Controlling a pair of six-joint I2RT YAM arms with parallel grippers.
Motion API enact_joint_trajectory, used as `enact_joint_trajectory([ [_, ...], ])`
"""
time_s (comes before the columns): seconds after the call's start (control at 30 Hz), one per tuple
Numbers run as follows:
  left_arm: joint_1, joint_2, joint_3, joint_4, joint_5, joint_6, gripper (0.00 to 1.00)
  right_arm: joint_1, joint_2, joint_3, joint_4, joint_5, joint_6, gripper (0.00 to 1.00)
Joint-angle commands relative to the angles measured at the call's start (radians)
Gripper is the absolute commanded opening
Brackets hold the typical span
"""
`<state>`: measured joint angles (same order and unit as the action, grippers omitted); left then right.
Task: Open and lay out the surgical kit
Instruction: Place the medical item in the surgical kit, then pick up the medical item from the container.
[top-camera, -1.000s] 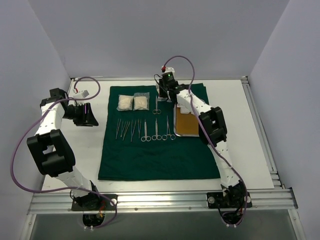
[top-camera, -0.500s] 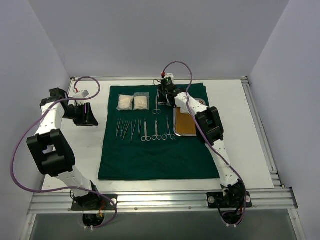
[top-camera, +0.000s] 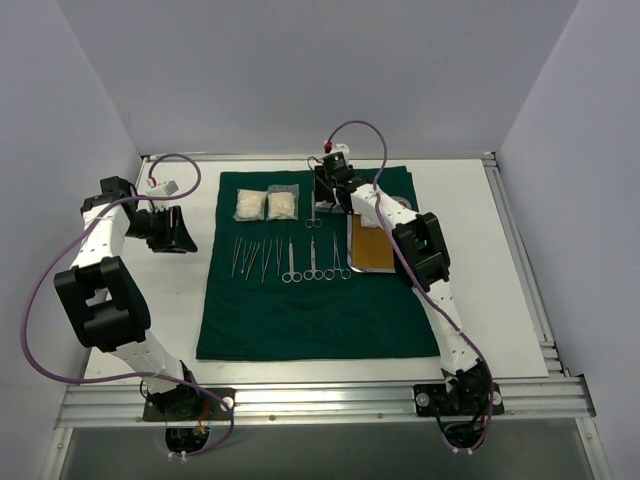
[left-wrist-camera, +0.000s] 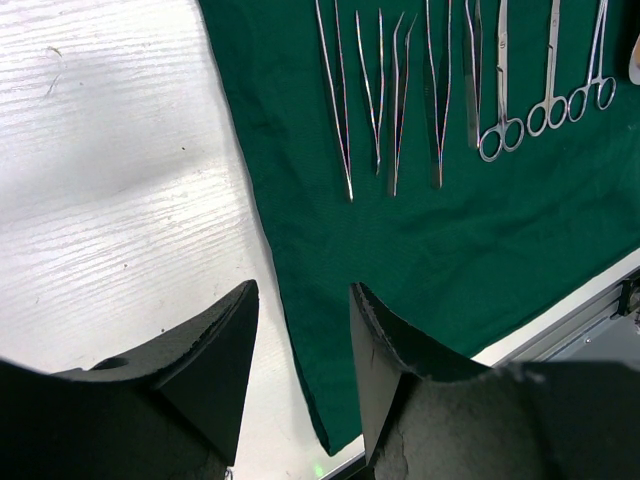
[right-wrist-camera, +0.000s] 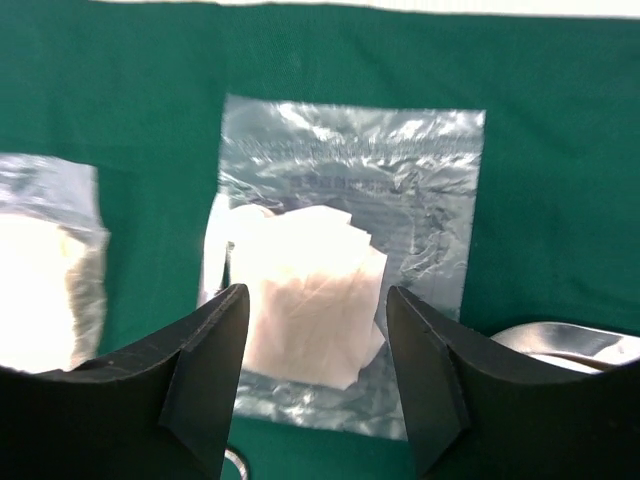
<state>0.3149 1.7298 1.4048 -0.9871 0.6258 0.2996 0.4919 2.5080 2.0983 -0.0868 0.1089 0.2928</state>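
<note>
Right gripper (right-wrist-camera: 315, 385): jaws spread wide, nothing held. Straight ahead between the fingers, clear gauze packet (right-wrist-camera: 345, 260) flat on green drape (right-wrist-camera: 540, 150). Second gauze packet (right-wrist-camera: 45, 290) off to the left of the jaws in the wrist view. Steel tray (top-camera: 370, 240) back from these jaws, alongside the forearm, on the drape.

Left gripper (left-wrist-camera: 300, 370): jaws parted, empty. Drape edge between the fingers, white table (left-wrist-camera: 110, 200) off to the left. Ahead and right: row of slim forceps (left-wrist-camera: 397, 110), then ring-handled scissors (left-wrist-camera: 502, 70).
</note>
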Motion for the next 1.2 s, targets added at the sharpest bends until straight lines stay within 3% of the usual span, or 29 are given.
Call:
enact_joint_trajectory([
  [0.0,0.001,-0.001,0.022,0.011,0.009,0.018,0.51,0.005,-0.169,-0.012,0.027,0.020,0.008,0.54],
  [0.27,0.001,-0.001,0.019,0.010,0.008,0.024,0.50,-0.058,-0.437,-0.282,0.107,-0.014,-0.001,0.51],
  [0.43,0.001,0.004,0.020,0.013,0.011,0.026,0.50,-0.208,-0.544,-0.509,0.122,-0.142,0.008,0.45],
  [0.63,0.000,0.008,0.025,0.015,0.014,0.015,0.50,-0.343,-0.491,-0.528,0.055,-0.282,-0.038,0.32],
  [0.87,0.000,-0.001,0.023,0.011,-0.003,0.009,0.51,-0.417,-0.428,-0.532,0.076,-0.336,-0.026,0.37],
  [1.17,0.000,0.002,0.028,0.011,-0.015,-0.004,0.50,-0.449,-0.351,-0.521,0.133,-0.463,0.000,0.33],
])
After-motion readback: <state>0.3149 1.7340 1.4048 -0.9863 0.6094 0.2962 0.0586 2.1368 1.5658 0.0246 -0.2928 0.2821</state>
